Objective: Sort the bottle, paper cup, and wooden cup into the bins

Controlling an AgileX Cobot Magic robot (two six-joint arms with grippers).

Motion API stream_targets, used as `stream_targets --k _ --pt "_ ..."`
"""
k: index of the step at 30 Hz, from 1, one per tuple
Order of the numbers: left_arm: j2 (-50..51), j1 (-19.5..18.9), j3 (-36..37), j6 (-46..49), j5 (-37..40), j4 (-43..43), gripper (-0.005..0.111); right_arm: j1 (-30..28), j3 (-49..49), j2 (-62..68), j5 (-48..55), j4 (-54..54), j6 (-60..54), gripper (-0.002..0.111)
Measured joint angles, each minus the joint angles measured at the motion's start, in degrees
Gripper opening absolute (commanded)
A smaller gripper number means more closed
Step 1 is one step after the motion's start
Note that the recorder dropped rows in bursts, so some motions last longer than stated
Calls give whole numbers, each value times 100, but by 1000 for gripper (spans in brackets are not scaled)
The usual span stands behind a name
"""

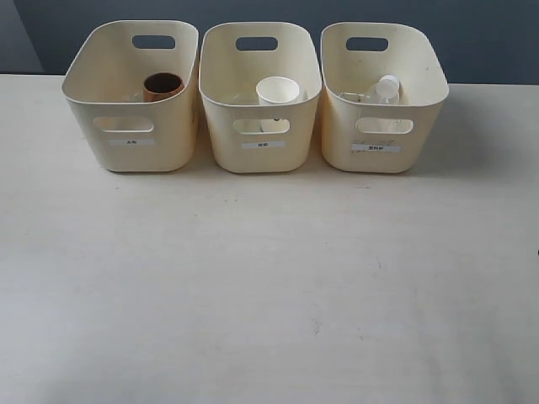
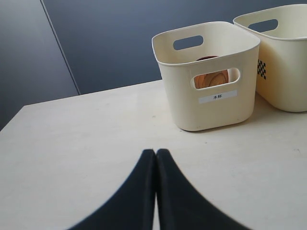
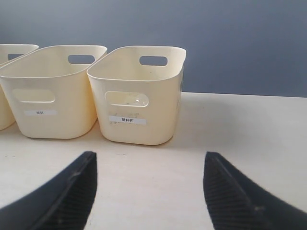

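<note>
Wooden cup (image 1: 163, 85): upright in the left bin (image 1: 126, 139), one item per bin.
Paper cup (image 1: 278, 91): in the middle bin (image 1: 261, 147), mouth up.
Bottle (image 1: 379, 91): leaning in the right bin (image 1: 383, 151), too tall to stand hidden.
Left tool (image 2: 156, 155): pressed together, empty, low over the table (image 1: 269, 295).
Right tool (image 3: 149, 165): spread wide, holding nothing.
Progress: sorting looks finished.

Three cream plastic bins with rounded corners (image 1: 130, 126) (image 1: 261, 130) (image 1: 383, 126); one reddish-brown wooden cup (image 1: 163, 86), one white paper cup (image 1: 278, 91), one clear plastic bottle (image 1: 379, 91).
</note>
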State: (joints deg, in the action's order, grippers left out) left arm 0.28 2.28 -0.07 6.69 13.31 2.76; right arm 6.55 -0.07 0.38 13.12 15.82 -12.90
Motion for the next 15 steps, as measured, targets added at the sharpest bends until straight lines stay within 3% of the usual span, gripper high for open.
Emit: stream_targets --k 15 --pt "0 0 0 0 0 0 0 0 0 0 80 0 0 61"
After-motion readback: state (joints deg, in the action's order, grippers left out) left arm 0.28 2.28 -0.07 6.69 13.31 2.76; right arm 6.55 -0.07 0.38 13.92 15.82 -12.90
